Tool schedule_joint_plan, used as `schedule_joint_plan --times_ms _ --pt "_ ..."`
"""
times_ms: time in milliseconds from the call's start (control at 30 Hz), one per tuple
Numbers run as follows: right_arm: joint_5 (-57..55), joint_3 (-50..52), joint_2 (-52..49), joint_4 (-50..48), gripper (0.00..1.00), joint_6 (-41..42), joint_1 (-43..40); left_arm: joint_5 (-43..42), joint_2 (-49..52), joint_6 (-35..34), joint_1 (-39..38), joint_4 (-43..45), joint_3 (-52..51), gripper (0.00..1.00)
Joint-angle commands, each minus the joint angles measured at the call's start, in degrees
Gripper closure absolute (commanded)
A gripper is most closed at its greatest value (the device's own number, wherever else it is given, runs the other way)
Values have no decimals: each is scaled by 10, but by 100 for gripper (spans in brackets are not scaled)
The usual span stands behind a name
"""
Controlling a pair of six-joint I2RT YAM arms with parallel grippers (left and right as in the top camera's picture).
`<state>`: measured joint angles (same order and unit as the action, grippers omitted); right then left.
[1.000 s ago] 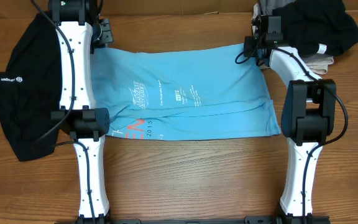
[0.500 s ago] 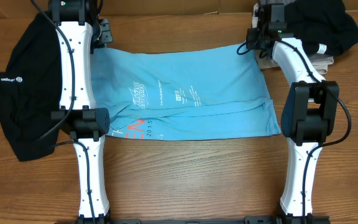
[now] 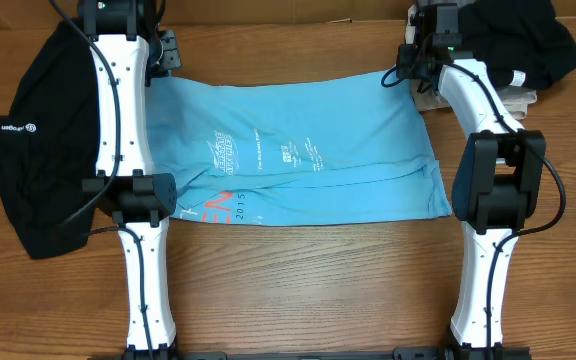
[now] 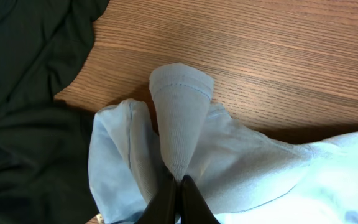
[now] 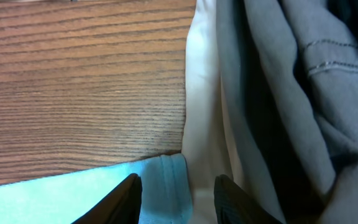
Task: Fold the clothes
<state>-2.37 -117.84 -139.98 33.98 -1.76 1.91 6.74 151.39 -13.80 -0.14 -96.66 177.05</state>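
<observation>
At the far edge, right fingers [image 5: 127,200] have just reached the T-shirt [image 3: 348,120] corner, open astride it; left fingers [image 4: 193,204] clamp theirs. Once shut, folding can start.

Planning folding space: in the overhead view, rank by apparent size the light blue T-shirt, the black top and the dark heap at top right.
1. light blue T-shirt, spread out flat.
2. black top, partly hidden.
3. dark heap, bunched up and cut off by the frame edge.
</observation>
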Motion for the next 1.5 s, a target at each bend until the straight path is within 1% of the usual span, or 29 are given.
schedule_joint_plan --times_ms 0,167,433,700,733,800,833,933,1167,1333,1400,1433,1467 --pt "-1 -14 -13 0 59 -2 10 12 -7 -12 2 -1 3 96" --pt "-2 -14 -14 -2 59 -2 14 12 -7 -12 2 -1 3 96" --pt "-7 -14 -45 3 59 -2 14 12 -7 -12 2 -1 3 96" --pt "-31 -14 -49 1 57 2 6 12 -7 -12 2 -1 3 96" --pt "-31 -14 -49 2 59 2 5 12 -7 -13 2 -1 3 96" --pt "-31 -14 -49 3 67 2 5 12 -7 -15 2 -1 3 96" --pt "-31 -14 -49 4 78 2 5 12 -7 -17 2 -1 3 96" --pt "-32 -14 -49 5 96 2 5 12 -7 -17 2 -1 3 96" --pt "-31 -15 -39 14 96 5 5 13 -7 -17 2 -1 3 96" --pt "-30 -21 5 23 96 5 7 10 -10 -17 5 -1 7 96" --pt "-22 -30 28 55 96 7 8 6 -16 -18 6 -1 7 96" --pt "-16 -43 50 103 96 26 8 -5 -28 -18 6 -1 7 96" --pt "-10 -49 62 129 96 31 8 -9 -35 -19 6 -1 7 96"
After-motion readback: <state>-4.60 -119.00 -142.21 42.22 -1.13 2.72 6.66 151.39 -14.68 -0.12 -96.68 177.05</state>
